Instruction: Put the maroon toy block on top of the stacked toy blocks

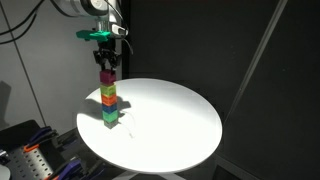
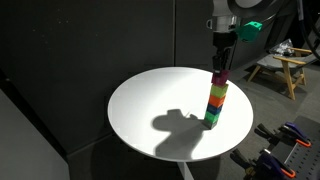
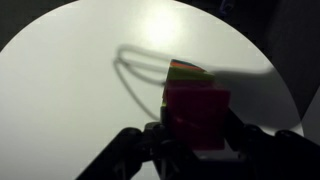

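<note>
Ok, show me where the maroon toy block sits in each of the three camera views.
Exterior view: the maroon toy block is left of centre, in the upper half, at the top of the stacked toy blocks.
Exterior view: the maroon toy block is right of centre, at the top of the column.
Wrist view: it fills the lower centre-right, between the pincer fingers.
Shared landmark: the round white table under the stack.
</note>
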